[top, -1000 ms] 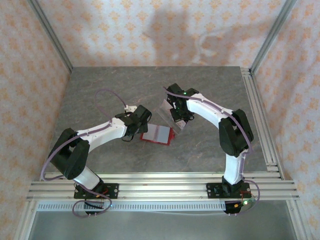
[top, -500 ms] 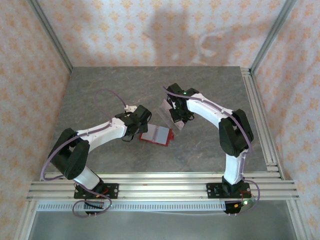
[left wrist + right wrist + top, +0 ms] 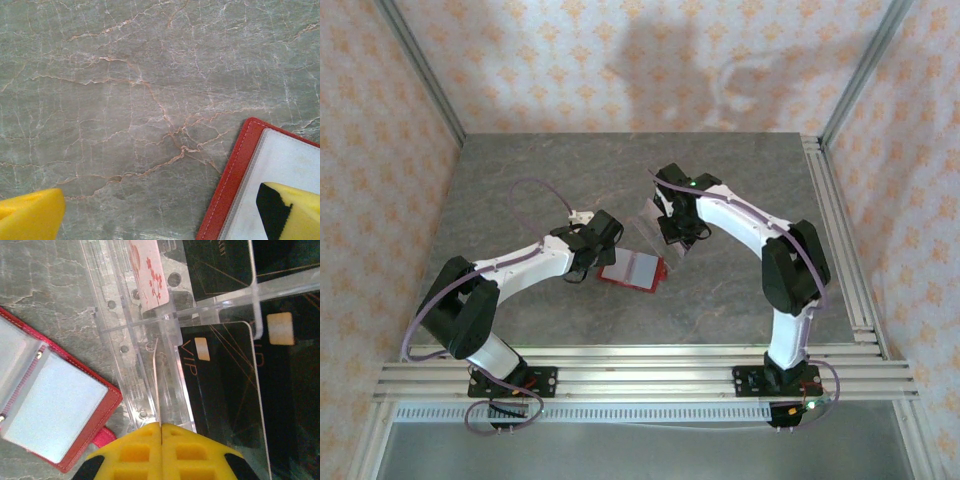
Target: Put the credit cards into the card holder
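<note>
Just now the right end effector [image 3: 161, 426] has drawn back a little from the open card holder [image 3: 633, 268] to sit over the clear rack [image 3: 150, 325]. Its yellow fingers are pressed tight together on a credit card [image 3: 157, 385], which the wrist view catches edge-on as a thin pale line running up into the rack's channel. To my eye that means the card has been caught but not yet carried across, so the filing itself is still to come. The left end effector [image 3: 162, 210] is spread wide and low over the worktop [image 3: 125, 100], with one fingertip [image 3: 295, 210] over the holder's clear inner pocket. The holder lies unfolded just beside the rack, red border up and pale inside showing, and I see no card in its pockets. The rack holds black cards [image 3: 220, 370] marked VIP and a second pale card [image 3: 147, 275] printed with red blossoms, probably the other one to move.
</note>
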Controlling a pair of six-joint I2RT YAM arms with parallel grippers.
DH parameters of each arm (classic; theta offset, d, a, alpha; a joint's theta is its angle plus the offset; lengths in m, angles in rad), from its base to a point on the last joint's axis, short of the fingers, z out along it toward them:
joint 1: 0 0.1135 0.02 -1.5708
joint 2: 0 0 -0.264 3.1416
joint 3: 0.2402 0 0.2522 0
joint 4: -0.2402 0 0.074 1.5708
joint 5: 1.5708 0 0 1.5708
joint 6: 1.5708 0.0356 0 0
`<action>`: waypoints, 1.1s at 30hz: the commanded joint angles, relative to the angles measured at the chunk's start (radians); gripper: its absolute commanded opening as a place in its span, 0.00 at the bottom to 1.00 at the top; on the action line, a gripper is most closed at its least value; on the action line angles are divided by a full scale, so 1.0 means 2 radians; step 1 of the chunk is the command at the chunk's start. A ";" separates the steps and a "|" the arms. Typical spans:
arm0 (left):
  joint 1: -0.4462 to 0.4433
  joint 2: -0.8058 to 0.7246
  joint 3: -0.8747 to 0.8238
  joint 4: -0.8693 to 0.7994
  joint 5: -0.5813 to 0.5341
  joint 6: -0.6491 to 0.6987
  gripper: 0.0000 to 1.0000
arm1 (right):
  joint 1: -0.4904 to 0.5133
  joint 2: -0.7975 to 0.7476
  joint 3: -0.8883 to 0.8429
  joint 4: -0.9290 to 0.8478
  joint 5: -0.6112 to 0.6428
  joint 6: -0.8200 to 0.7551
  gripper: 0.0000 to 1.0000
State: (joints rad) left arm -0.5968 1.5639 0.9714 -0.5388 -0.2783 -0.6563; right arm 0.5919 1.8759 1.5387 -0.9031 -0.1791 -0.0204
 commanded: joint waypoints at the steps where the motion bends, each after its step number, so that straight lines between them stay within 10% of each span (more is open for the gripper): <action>1: -0.005 -0.011 -0.001 -0.018 -0.026 -0.001 1.00 | -0.002 -0.036 0.020 -0.020 -0.006 0.009 0.00; 33: -0.022 0.037 -0.030 -0.035 -0.035 -0.027 1.00 | -0.002 -0.182 -0.131 0.156 -0.143 0.163 0.00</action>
State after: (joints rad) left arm -0.6209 1.6394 0.9245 -0.6167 -0.3405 -0.6838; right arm 0.5919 1.5574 1.3106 -0.6701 -0.4469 0.2485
